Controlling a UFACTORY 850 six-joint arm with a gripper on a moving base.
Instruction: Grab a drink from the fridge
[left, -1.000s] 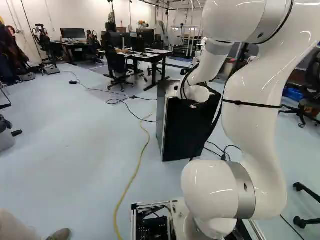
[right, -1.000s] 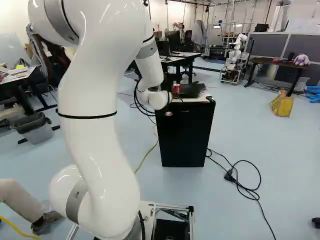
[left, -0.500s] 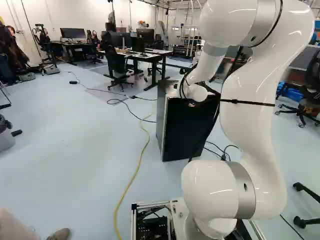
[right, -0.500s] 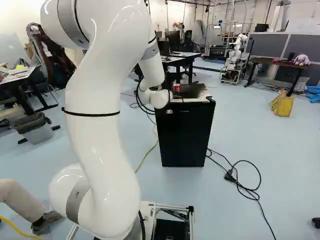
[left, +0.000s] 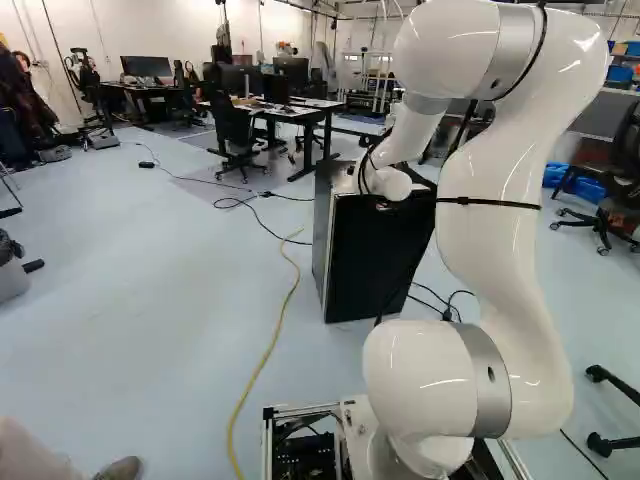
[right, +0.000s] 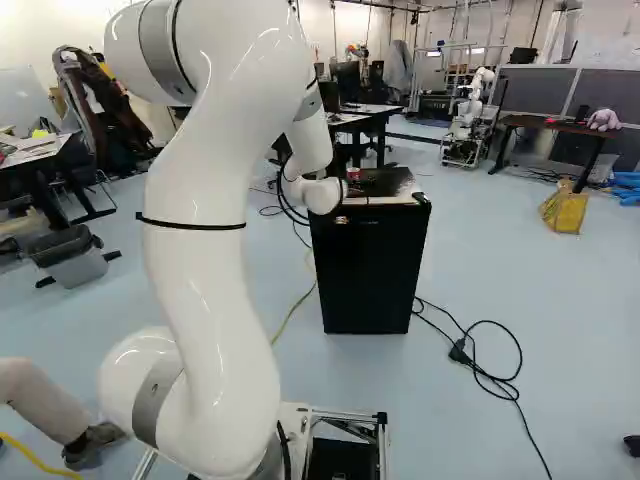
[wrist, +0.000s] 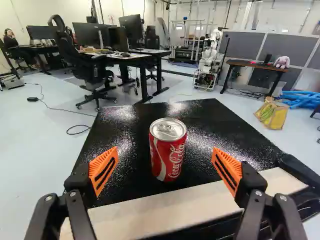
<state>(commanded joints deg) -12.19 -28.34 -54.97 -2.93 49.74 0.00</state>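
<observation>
Red and silver metal can (wrist: 168, 155) is stood upright on the textured black top panel (wrist: 210, 120) of the small, boxy black fridge (right: 370, 275), nr the pale strip (wrist: 165, 206) along its near edge. Black two-finger hand (wrist: 165, 152) w/ ribbed orange pads (wrist: 104, 167) is spread wide; can's seen btwn pads, touched by neither. Bent, glossy white arm (right: 205, 280) is extended twd fridge top. Loose black cable w/ plug (right: 458, 350) is strewn on floor beside fridge.
</observation>
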